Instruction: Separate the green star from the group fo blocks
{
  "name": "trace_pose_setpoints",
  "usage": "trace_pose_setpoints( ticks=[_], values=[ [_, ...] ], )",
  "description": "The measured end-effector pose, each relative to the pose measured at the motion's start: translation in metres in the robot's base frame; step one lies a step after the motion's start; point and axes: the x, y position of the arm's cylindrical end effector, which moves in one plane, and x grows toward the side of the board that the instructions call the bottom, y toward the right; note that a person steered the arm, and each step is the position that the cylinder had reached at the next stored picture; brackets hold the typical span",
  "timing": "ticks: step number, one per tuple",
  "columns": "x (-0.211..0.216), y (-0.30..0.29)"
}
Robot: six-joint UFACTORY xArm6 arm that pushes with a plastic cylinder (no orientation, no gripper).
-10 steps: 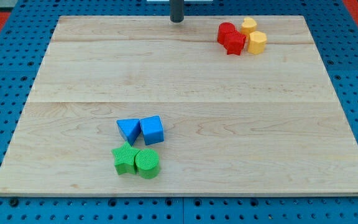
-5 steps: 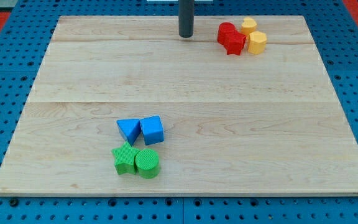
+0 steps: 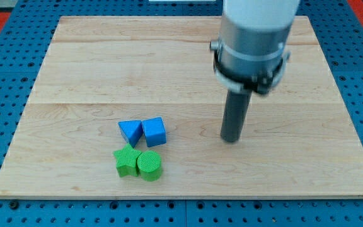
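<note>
The green star [image 3: 126, 160] lies near the view's bottom left of the wooden board [image 3: 74, 75]. A green cylinder [image 3: 149, 166] touches its right side. A blue triangle [image 3: 130, 131] and a blue cube [image 3: 154, 132] sit just above the two green blocks. My tip [image 3: 232, 139] rests on the board to the right of this group, well apart from the blue cube. The arm's grey body [image 3: 254, 38] fills the view's top right.
The red and yellow blocks seen earlier at the view's top right are hidden behind the arm. Blue pegboard [image 3: 5, 94] surrounds the board on all sides.
My tip has moved from the view's top centre down and to the right, to the middle right of the board. The arm's body now covers the red and yellow blocks. No block moved.
</note>
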Motion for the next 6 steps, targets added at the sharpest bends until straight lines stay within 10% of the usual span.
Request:
trace_pose_setpoints(
  ticks=[1,4,6],
  values=[
    [0.057,-0.055],
    [0.005,-0.254],
    [-0.023,-0.249]
  ],
)
